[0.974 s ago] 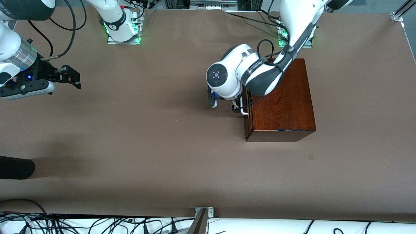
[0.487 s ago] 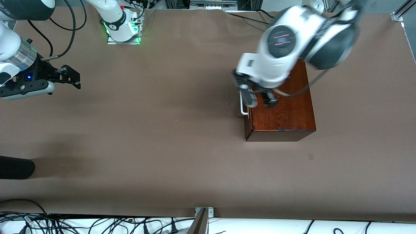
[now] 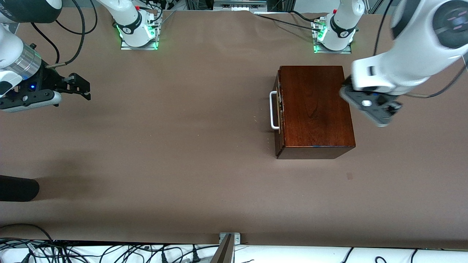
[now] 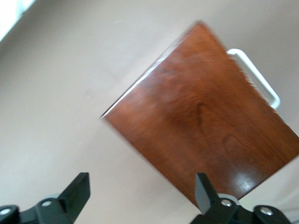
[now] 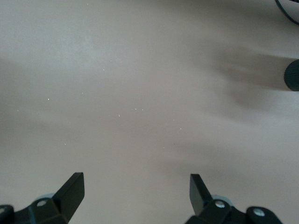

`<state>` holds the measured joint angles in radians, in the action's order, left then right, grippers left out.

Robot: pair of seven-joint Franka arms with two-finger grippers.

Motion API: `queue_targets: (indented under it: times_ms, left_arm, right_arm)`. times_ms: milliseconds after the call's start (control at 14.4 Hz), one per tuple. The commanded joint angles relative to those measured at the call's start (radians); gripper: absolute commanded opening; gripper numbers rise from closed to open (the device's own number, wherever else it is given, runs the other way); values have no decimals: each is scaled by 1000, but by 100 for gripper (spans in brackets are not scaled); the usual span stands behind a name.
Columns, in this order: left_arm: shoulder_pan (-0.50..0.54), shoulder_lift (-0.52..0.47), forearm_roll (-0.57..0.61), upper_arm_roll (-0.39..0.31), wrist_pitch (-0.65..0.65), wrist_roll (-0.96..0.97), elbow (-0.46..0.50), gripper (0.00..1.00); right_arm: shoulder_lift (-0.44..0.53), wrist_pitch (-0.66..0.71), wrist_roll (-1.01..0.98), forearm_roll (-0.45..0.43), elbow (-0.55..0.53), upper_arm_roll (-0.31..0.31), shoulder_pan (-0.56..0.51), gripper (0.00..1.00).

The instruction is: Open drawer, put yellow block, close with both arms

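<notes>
Up and away from the handle (image 3: 273, 110) the left gripper (image 4: 140, 193) has swung; it now hangs in the air over the edge of the wooden box (image 3: 314, 109) toward the left arm's end of the table (image 3: 182, 146), fingers (image 4: 77, 191) spread wide and holding nothing. The drawer (image 3: 279, 109) looks pushed in, its white handle sticking out toward the right arm's end. Yellow block: nowhere I can see. Over bare table at its own end, the right gripper (image 3: 78, 87) waits, fingers (image 5: 74, 189) wide apart, empty.

High front camera; wrist cameras apparently face down.
</notes>
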<state>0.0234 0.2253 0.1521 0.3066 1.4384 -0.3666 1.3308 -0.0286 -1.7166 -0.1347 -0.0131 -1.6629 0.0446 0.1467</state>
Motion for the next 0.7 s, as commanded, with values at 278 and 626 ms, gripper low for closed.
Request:
queue_targets:
  times_ms: [278,626]
  left_arm:
    - [-42,-248,-134,-230,150,380,258,100]
    - [-65,-261,-134,-290,183,397,283,100]
  right_arm:
    - [-7,6,4,5,20,-6,-9,100]
    - [-7,0,4,5,20,-5,-9,100]
